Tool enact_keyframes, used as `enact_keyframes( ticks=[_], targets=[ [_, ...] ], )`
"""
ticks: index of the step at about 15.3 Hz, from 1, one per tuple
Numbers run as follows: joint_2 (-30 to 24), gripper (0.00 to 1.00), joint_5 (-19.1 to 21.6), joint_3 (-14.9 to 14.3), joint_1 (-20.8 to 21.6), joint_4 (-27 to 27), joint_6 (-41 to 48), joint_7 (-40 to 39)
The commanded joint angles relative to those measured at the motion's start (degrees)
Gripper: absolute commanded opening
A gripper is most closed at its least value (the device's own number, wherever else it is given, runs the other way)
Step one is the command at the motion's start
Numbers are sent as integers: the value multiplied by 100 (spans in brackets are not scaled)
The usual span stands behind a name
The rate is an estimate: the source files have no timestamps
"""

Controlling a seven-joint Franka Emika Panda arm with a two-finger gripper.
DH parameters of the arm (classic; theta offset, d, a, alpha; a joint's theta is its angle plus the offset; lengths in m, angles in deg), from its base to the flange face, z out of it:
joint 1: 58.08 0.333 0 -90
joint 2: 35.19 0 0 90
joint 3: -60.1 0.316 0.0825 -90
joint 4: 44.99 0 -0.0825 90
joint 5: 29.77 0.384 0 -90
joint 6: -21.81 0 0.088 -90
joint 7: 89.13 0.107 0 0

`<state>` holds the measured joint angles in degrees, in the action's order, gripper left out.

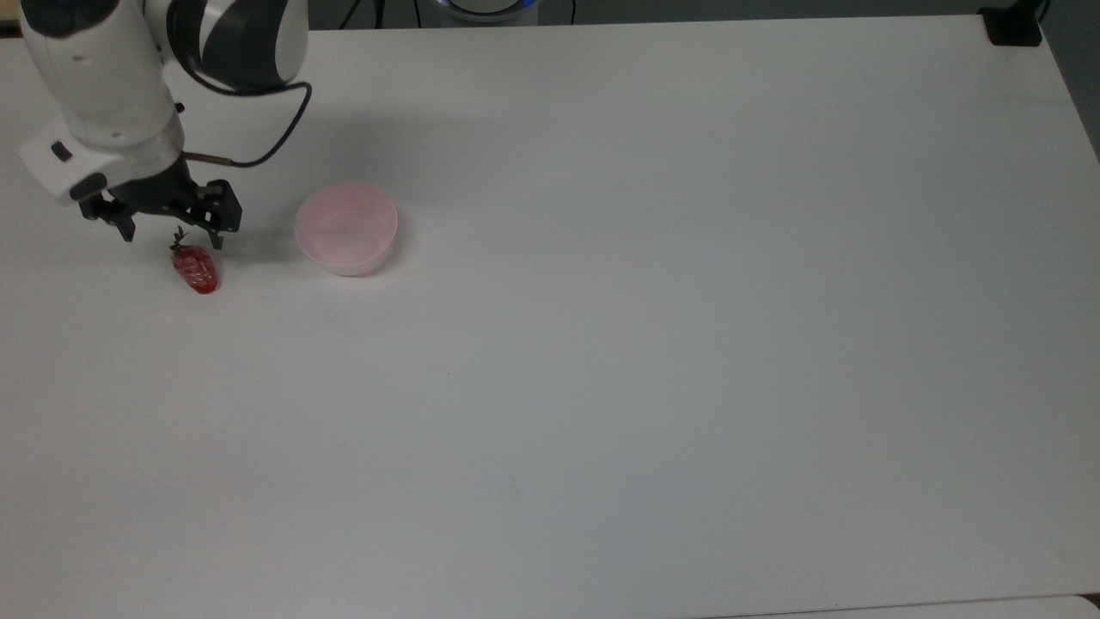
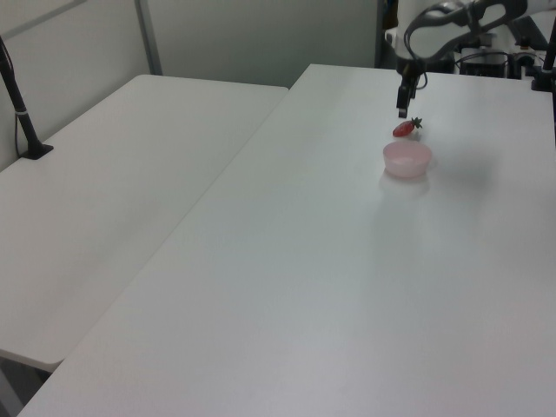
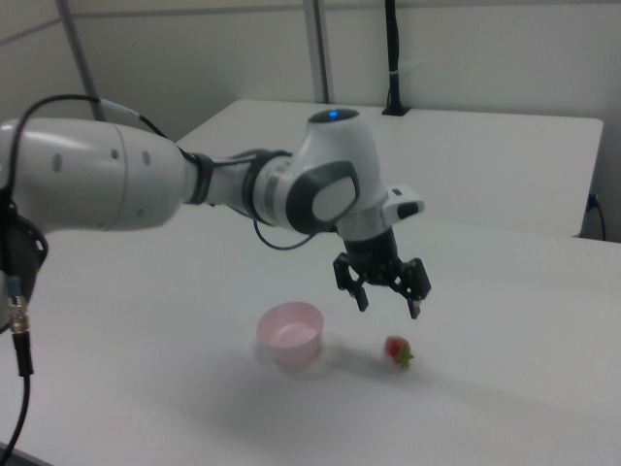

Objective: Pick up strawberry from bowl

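White table (image 1: 653, 344), matte and plain, spanning nearly the whole top view. Resting on it near the top view's left: a small pale pink bowl (image 1: 346, 226), upright, and a red strawberry (image 1: 197, 267) lying on its side just beside the bowl, apart from it, green stem toward the table's far edge. In the right view, strawberry (image 3: 397, 350) to the right of the bowl (image 3: 290, 334), not touching.

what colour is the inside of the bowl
Pale pink, plain with no pattern; the top view looks into the bowl best.
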<state>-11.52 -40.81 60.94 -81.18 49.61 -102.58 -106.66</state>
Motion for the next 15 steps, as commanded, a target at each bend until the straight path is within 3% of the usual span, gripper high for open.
enact_keyframes(
  ticks=[1,4,8,12,15],
  targets=[
    [-854,100,41,179,103,6,1150,285],
    [-1469,100,426,408,155,-82,2056,294],
    [-2216,100,954,399,594,-82,3006,898],
    [-2534,100,964,338,1314,-39,3377,1831],
    [-2675,100,964,329,1632,207,3037,1797]
  ],
)
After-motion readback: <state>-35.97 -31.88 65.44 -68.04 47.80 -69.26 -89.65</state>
